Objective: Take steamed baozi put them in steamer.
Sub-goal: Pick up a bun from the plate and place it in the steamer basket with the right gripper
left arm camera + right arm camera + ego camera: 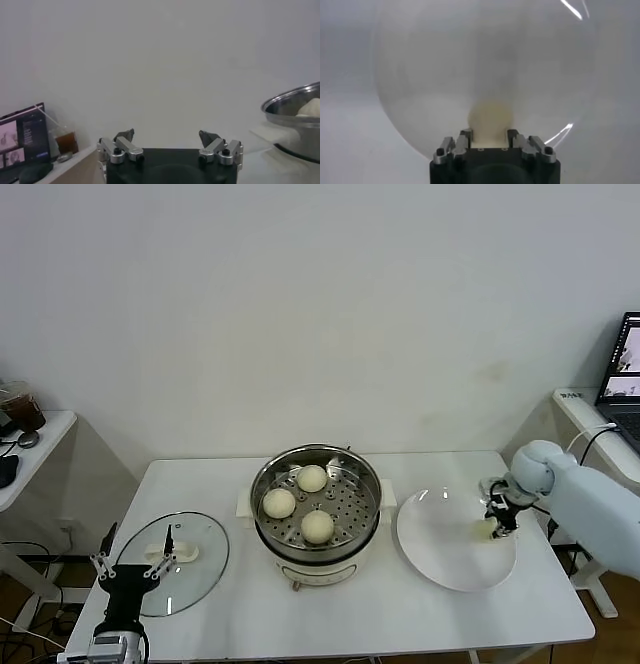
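Note:
The steel steamer [264,484] stands mid-table with three cream-white baozi [312,478] on its perforated tray. A fourth baozi [490,117] lies on the white plate [440,556] to the steamer's right. My right gripper [497,528] is down over the plate's far right part and closing on that baozi [485,530]; in the right wrist view its fingers [466,136] close in on both sides of the bun. Over the table's near-left corner, my left gripper [135,564] hangs open and empty. In the left wrist view the steamer's rim [290,106] shows far off beyond that gripper [167,136].
A round glass lid [200,569] with a white handle lies on the table left of the steamer, just beside the left gripper. A side table [40,446] with a cup stands at far left. A laptop [625,374] sits on a shelf at far right.

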Robot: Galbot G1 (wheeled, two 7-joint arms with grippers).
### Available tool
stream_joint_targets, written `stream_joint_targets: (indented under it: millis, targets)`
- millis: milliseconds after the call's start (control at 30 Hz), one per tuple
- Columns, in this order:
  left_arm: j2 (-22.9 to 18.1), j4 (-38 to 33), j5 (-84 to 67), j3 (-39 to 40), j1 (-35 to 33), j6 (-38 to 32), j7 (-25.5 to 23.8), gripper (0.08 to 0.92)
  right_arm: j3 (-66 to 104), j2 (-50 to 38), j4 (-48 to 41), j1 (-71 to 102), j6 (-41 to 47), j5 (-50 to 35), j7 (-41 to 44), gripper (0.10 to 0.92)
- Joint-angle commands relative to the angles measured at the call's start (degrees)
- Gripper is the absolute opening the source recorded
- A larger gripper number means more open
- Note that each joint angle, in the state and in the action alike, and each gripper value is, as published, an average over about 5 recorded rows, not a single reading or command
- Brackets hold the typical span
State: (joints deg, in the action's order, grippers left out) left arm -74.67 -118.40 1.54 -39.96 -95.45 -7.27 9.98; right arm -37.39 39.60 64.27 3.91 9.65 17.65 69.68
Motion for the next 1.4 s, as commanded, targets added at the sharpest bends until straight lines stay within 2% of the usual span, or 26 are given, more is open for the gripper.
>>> stream_joint_targets:
  millis: [33,300,433,533,700,833,1167,1400]
  targets:
    - [0.5,0.0,-0.1,0.8,0.9,0.2,-0.1,0.823,-15.5,-4.9,12.0,-23.4,3.3,-15.0,1.0,0.437]
    - [1.6,0.3,-0.3,2.2,2.7,0.8,-0.3,0.823,-34.7,4.1,20.6,-49.0,11.9,-34.8,-3.4,0.449]
    - [2.0,0.7,-0.4,2.2,2.8,0.7,-0.3,0.823,-38.7,9.8,25.8,-51.2,18.0,-42.9,-7.3,0.451]
    - [2.0,0.9,-0.4,1.9,2.6,0.6,-0.2,0.823,-38.7,13.2,27.4,-48.7,21.8,-46.0,-10.4,0.453]
    - [1.7,0.7,-0.3,1.1,2.1,0.5,-0.3,0.823,-37.6,18.9,25.9,-42.8,25.3,-45.6,-13.7,0.45]
    - [1.2,0.5,-0.3,0.5,2.1,0.5,-0.3,0.823,-37.7,21.9,22.5,-38.3,25.9,-42.0,-14.6,0.451]
    - [0.9,0.4,-0.3,-0.4,1.5,0.0,-0.2,0.823,-34.2,24.1,13.0,-28.4,24.4,-33.3,-15.4,0.452]
    - [0.9,0.7,-0.3,-0.5,1.6,-0.1,-0.2,0.823,-33.0,24.7,10.0,-26.2,23.3,-30.0,-15.6,0.458]
